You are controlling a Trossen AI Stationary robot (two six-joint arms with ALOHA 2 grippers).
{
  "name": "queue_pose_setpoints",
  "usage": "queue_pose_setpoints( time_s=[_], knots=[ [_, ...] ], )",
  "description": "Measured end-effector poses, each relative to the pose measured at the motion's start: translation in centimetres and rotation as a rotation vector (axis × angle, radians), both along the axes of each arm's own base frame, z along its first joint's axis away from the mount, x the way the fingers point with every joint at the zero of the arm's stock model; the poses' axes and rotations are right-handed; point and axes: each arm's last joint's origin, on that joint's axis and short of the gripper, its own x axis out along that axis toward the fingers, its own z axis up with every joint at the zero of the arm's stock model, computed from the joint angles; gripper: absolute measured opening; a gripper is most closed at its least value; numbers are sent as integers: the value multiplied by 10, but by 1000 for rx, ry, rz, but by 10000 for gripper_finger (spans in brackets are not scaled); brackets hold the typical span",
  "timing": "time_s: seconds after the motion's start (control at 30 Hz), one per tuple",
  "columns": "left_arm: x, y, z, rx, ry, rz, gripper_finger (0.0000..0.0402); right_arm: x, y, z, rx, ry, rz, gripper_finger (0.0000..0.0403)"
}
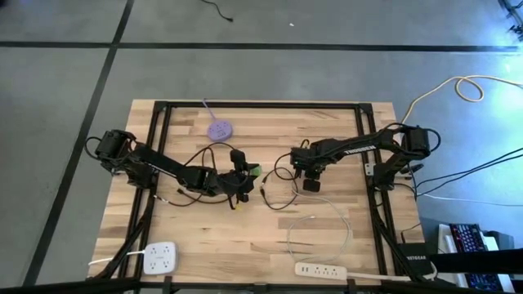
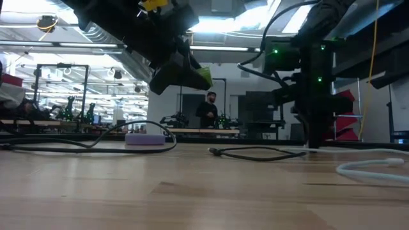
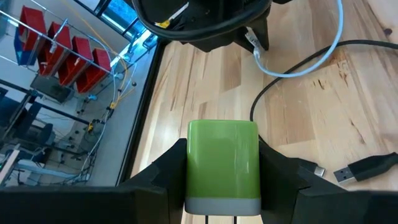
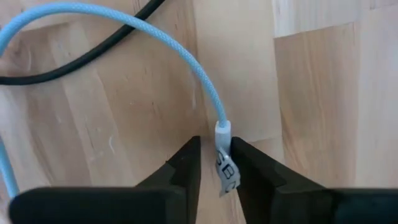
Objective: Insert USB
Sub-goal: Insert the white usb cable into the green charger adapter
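Note:
My left gripper [image 1: 248, 174] is near the table's middle, shut on a green charger block [image 3: 222, 158] with a grey end, held above the wood. My right gripper [image 1: 311, 185] points straight down, its fingertips at the tabletop. Its fingers [image 4: 186, 168] stand slightly apart on either side of the white plug [image 4: 227, 171] of a light blue cable [image 4: 186, 56]. Bare wood shows between the plug and one finger. A black cable [image 1: 278, 200] lies between the two grippers, its USB plug [image 3: 367, 168] resting on the wood. My left gripper pinches the green block by two opposite sides [image 3: 193, 168] between its two fingers. The fingers come from the table's left, slanting a little downward. The block is lifted clear of the table, its grey end toward the wrist. My right gripper: I cannot tell whether a finger touches the white plug.
A purple disc [image 1: 219, 128] lies toward the far edge. A white socket block [image 1: 161, 259] sits at the near left and a white power strip [image 1: 327, 269] at the near right. The light cable's loop [image 1: 323, 224] lies in front of my right gripper. A person [image 2: 209, 108] stands far behind the table.

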Motion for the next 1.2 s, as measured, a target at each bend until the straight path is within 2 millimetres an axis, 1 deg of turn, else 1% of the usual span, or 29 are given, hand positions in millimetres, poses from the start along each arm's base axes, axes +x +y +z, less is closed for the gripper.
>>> queue_pose_setpoints(
  time_s=[0.27, 0.33, 0.53, 0.87, 1.2],
  knots=[
    [0, 0, 0, -1, -1, 0, 124, 8, -1, 8, -13, -42, 59, 103],
    [0, 0, 0, -1, -1, -1, 124, 10, -1, 8, -18, -59, 79, 103],
    [0, -1, 0, -16, 1, -22, 124, 8, -2, 8, -57, -28, 83, 103],
    [-1, 0, -2, -22, 16, -16, 124, 8, -2, 8, -38, -30, 89, 103],
    [-1, 0, -2, -21, 16, -17, 124, 11, -2, -3, -19, -8, 112, 103]
  ],
)
